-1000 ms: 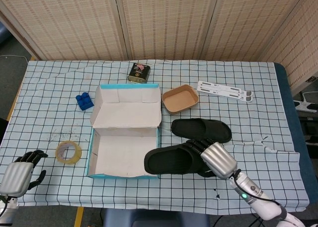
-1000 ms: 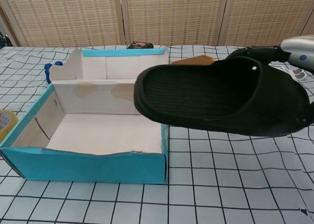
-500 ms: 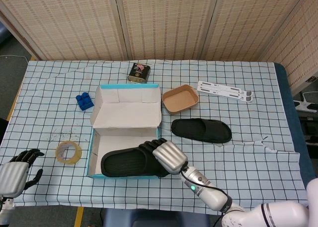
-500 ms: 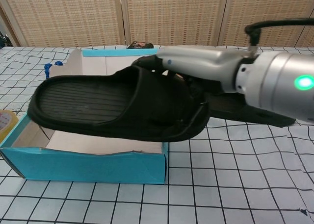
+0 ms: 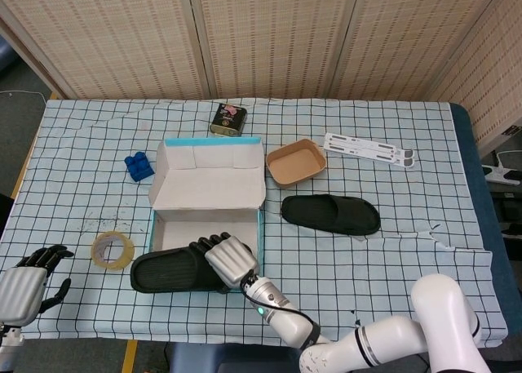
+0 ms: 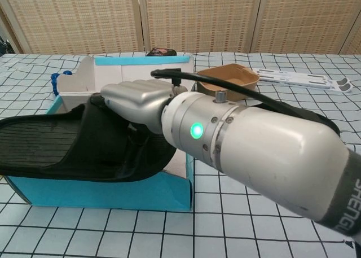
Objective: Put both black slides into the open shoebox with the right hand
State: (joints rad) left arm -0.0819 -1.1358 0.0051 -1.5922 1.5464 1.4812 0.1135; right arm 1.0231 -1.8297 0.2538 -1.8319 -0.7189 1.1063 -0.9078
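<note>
My right hand grips a black slide and holds it over the front part of the open shoebox, its heel sticking out past the box's left wall. The other black slide lies flat on the checked cloth to the right of the box, below a brown bowl. My left hand hangs at the table's front left corner, fingers loosely curled, holding nothing.
A tape roll lies left of the box. A blue block, a tin can, the brown bowl and a white strip sit further back. My right forearm fills much of the chest view.
My right hand has carried the slide leftward from the cloth right of the box to over the box's front, and further left past its wall. The left hand barely moved.
</note>
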